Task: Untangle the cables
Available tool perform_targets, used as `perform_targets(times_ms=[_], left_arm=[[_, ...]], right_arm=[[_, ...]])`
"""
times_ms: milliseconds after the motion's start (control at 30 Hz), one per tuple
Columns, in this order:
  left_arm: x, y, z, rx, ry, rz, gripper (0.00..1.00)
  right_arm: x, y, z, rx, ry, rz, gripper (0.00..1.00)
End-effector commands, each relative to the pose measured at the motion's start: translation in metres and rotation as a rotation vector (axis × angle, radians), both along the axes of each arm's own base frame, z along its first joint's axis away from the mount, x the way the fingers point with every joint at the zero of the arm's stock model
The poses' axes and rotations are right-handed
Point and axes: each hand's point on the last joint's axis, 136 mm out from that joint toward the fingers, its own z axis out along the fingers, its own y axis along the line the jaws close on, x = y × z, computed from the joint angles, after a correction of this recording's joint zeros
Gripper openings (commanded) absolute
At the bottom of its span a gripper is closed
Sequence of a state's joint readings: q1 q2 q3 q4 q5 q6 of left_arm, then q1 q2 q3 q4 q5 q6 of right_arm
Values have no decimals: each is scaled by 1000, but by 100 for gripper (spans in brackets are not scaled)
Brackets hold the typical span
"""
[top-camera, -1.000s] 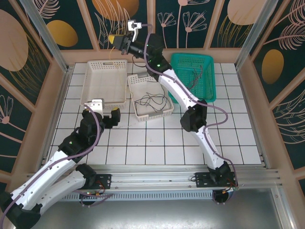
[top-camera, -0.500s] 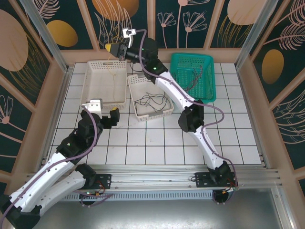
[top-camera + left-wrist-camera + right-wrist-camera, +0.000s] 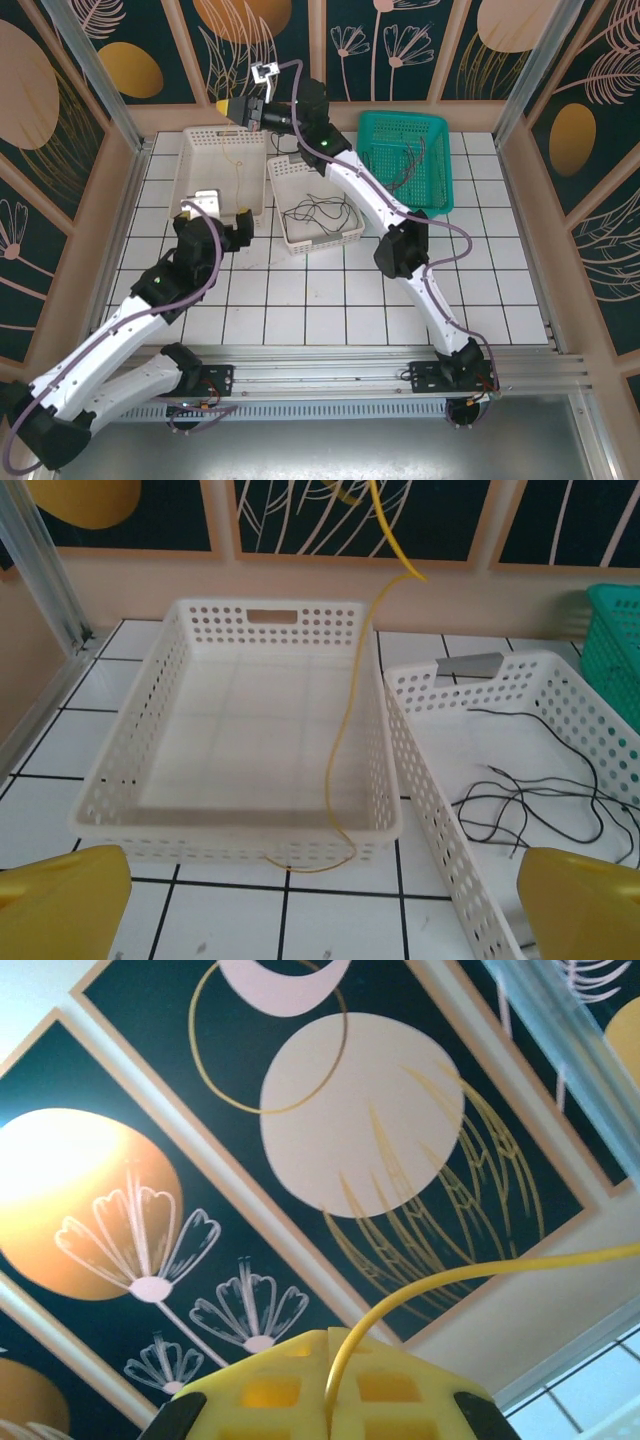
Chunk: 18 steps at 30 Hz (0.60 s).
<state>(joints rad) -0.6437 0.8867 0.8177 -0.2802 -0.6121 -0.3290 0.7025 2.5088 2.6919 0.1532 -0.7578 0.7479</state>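
The right arm stretches to the far left corner of the white-tiled counter [image 3: 300,290]. Its right tool [image 3: 238,106] is raised above the far rim of the large white basket [image 3: 130,750], yellow pads pressed together on a thin yellow cable [image 3: 352,695]. From the pinch the cable hangs down in a loose curve into that basket; its lower end drapes over the near rim and loops just outside it on the tiles.

The left tool [image 3: 215,224] is held high just in front of the same basket's near edge, pads spread wide apart with nothing between them, the dangling cable roughly in line with the gap.

Touching the large basket on its right is a small white basket [image 3: 345,236], where several black cables [image 3: 318,212] lie in a loose tangle on the floor. Further right, a teal basket [image 3: 438,170] holds a few more thin dark cables [image 3: 415,160]; I cannot tell their colours apart from here.
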Motion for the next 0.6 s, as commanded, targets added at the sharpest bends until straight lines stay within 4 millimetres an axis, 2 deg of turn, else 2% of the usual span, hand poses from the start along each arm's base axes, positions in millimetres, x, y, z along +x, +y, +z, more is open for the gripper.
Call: perform_targets(times_ms=[0,100,267,333,433,567], left_arm=[[16,0,11,15,-24,27,98],[30,-5,14,11,-29,38,99],[44,-8,52,-45,-163,62,99],[47,-8,58,-42,-217,70,98],[53,-10,58,-15,-258,72,98],[60,-21,50,2,-248,20,98]], right_arm=[[-53,-11,57,3,-40,75,0],[-71,-12,64,-35,-59,81,0],[-92,-15,76,-52,-53,93,0],[-99,-17,82,-46,-47,107,0],[-107,-22,93,-30,-26,121,0],[-114,-25,99,-27,12,153,0]])
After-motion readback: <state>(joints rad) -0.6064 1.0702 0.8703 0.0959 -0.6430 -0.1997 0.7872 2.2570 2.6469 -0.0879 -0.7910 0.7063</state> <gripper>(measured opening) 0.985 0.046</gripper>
